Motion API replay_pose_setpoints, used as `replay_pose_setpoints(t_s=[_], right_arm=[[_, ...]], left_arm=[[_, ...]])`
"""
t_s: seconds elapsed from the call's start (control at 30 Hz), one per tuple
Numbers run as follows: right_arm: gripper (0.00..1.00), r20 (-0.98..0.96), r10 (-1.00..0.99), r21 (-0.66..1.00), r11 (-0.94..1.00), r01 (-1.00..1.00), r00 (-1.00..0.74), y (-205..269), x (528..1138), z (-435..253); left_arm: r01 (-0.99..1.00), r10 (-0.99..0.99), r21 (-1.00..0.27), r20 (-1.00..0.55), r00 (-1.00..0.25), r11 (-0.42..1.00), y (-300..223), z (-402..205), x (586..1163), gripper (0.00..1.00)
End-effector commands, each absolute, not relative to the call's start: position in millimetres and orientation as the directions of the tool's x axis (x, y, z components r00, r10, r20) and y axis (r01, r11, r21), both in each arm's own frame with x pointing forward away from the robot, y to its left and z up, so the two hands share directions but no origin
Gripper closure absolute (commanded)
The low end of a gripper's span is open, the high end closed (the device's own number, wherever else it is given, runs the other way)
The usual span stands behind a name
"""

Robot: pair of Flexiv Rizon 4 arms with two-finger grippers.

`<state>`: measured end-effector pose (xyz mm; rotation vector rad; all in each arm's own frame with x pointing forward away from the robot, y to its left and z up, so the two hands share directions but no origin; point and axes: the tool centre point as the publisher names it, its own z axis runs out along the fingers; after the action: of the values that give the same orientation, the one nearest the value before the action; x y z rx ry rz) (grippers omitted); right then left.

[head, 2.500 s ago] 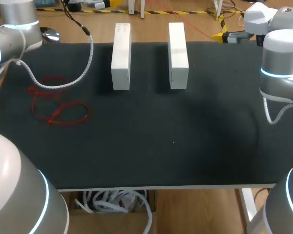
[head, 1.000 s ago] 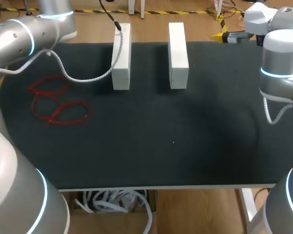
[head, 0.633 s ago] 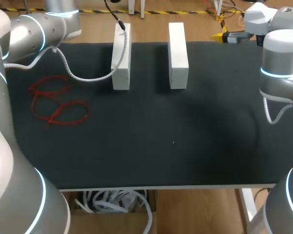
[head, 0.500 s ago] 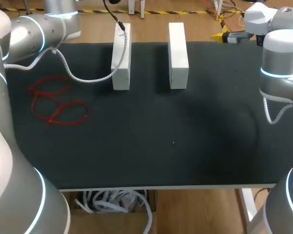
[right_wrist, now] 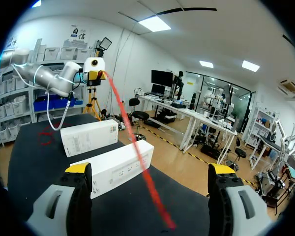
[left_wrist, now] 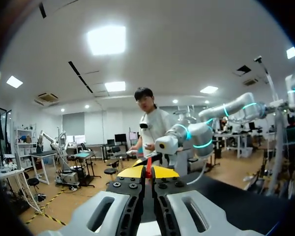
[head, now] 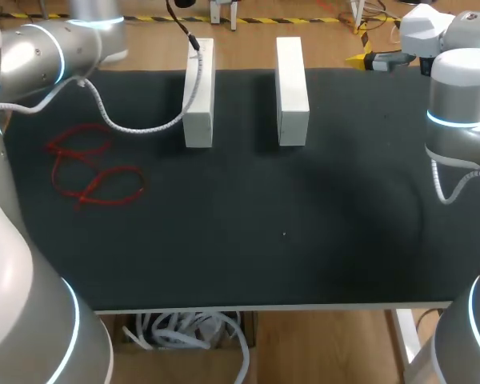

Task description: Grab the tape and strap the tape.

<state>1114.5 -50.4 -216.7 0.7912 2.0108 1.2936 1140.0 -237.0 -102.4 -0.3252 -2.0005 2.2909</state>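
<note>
Two white boxes [head: 292,80] lie side by side near the table's [head: 304,208] far edge, and a tangle of loose red straps [head: 92,172] lies near its left end. The left gripper [left_wrist: 147,172] is up beyond the far edge, behind the left-hand box, its fingers pinched nearly together on one end of a red strap [right_wrist: 134,147]. That strap reaches through the air toward the right gripper [right_wrist: 150,169], whose fingers stand wide apart with the free end running between them and, as far as I can tell, touching neither.

The hand-over looks like the weak spot. The strap is thin and held only at one end, so it may sway or droop, and the right fingers could close on air or catch it askew. A pull before both grips are firm could slide it out of the left fingers. The left arm's cable [head: 136,128] hangs in the air near the left-hand box [head: 198,100] and might drag it.
</note>
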Motion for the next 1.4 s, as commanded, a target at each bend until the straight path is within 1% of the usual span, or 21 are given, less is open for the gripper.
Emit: replay_pose_setpoints(t_s=[0.03, 0.27, 0.73, 1.13, 1.4], right_arm=[[0.00, -0.174, 0.755, 0.926, 0.343, 0.155, -0.633, -50, 1114, -217], [0.00, -0.174, 0.755, 0.926, 0.343, 0.155, -0.633, -50, 1114, -217], [0.00, -0.174, 0.755, 0.926, 0.343, 0.155, -0.633, -50, 1114, -217], [0.00, -0.174, 0.755, 0.926, 0.343, 0.155, -0.633, -50, 1114, -217], [0.00, -0.174, 0.755, 0.926, 0.343, 0.155, -0.633, -50, 1114, -217]], left_arm=[[0.075, -0.228, -0.991, -0.048, -0.973, -0.115, -235, -98, 1127, 1.00], [0.076, -0.340, -0.992, -0.036, -0.940, -0.104, -234, -99, 1125, 1.00], [0.073, -0.376, -0.992, -0.029, -0.926, -0.104, -239, -100, 1127, 1.00], [0.081, -0.342, -0.992, -0.041, -0.939, -0.102, -245, -100, 1129, 1.00], [0.140, -0.215, -0.985, -0.116, -0.970, -0.101, -250, -93, 1133, 1.00]])
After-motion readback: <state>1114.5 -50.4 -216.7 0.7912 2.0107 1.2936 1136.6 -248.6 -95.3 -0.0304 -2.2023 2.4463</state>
